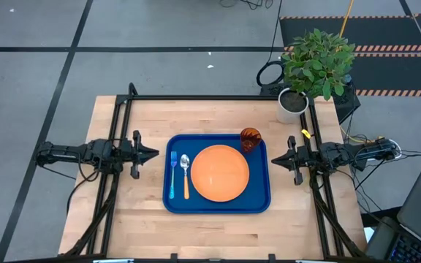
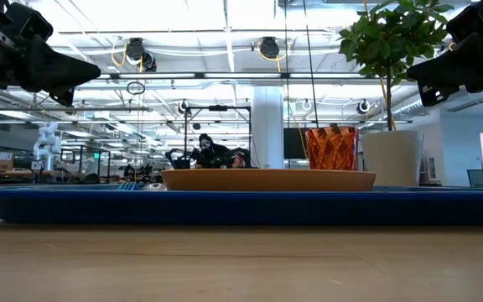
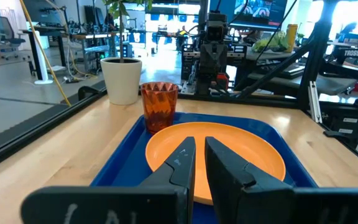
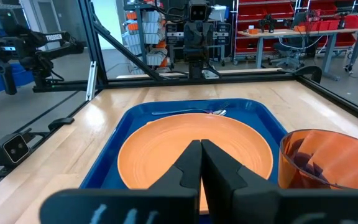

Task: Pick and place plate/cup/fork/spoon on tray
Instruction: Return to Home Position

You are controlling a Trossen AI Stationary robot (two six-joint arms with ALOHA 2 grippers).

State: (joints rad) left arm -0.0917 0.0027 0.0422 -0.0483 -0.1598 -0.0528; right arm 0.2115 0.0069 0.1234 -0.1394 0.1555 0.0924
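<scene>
1. Pale wood forms the table (image 1: 123, 219), with a bright workshop hall seen beyond it. A white plant pot (image 1: 292, 102) holding a leafy plant stands at the far right corner.
2. The tray (image 1: 263, 203) is set at the middle of the table, its long axis running left to right, so that each short end faces one arm.
3. The plate (image 1: 220, 173) is laid in the tray's centre. The cup (image 1: 250, 139) stands upright in the tray's far right corner, just beside the plate's rim.
4. The fork (image 1: 172, 175) and the spoon (image 1: 185, 175) are laid side by side at the tray's left end, their long axes running near to far. The spoon lies between the fork and the plate.
5. The left gripper (image 1: 152, 153) is held just off the tray's left end, pointed right and raised clear of the table. Its fingers are narrowed to a thin slit and nothing is held.
6. The right gripper (image 1: 276, 159) is held just off the tray's right end, pointed left and likewise raised. Its fingers are pressed together and nothing is held.
7. All four pieces are judged to be placed, so only the drawing back of the arms is left.
8. The tray lies straight ahead of each claw, with the fork and spoon nearer the left arm and the cup nearer the right. A retreat outward along the tray's long axis is judged to meet nothing.
</scene>
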